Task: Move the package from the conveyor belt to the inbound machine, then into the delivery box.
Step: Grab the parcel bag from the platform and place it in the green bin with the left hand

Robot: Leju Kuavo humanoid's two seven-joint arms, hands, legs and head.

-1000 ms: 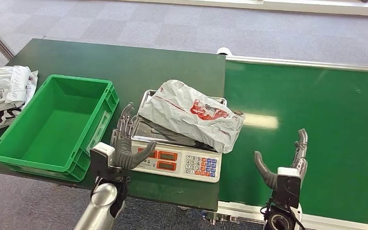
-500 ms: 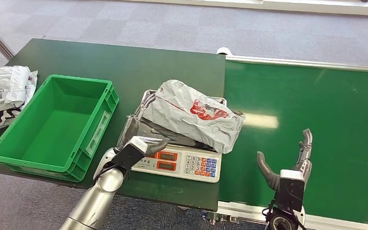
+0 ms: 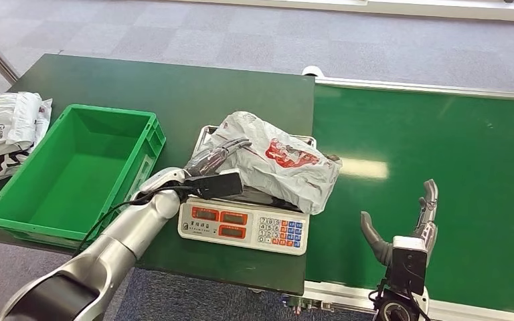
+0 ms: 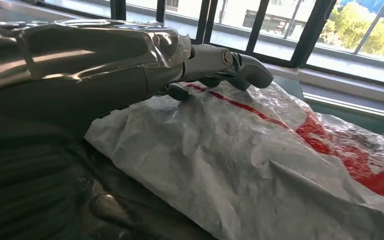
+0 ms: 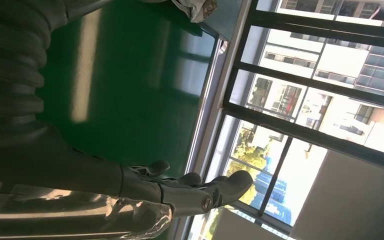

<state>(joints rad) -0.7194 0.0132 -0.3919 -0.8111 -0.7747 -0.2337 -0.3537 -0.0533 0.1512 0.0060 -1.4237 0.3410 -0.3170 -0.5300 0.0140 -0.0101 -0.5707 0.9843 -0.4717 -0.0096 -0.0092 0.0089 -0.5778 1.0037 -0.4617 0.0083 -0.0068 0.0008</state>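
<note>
The package [image 3: 274,164] is a crinkly white-grey plastic mailer bag with a red printed graphic, sitting slumped on the steel pan of the scale [image 3: 247,224] at frame centre, hanging off the pan's right edge. The scale is cream plastic with orange display windows and a blue-and-white keypad; the lettering is too small to read. The left hand [image 3: 214,167] lies on the bag's left end, fingers [image 4: 230,62] stretched over the top of the wrinkled film, though whether it actually has a grip I can't tell. The right hand [image 3: 405,231] hovers lower right over the smooth glossy green conveyor belt [image 3: 455,167], fingers spread, holding nothing. The delivery box [image 3: 20,210] is a ribbed green plastic crate at left on the dark green worktop [image 3: 174,87], with more grey mailers [image 3: 3,130] beside it at the frame's left edge.
</note>
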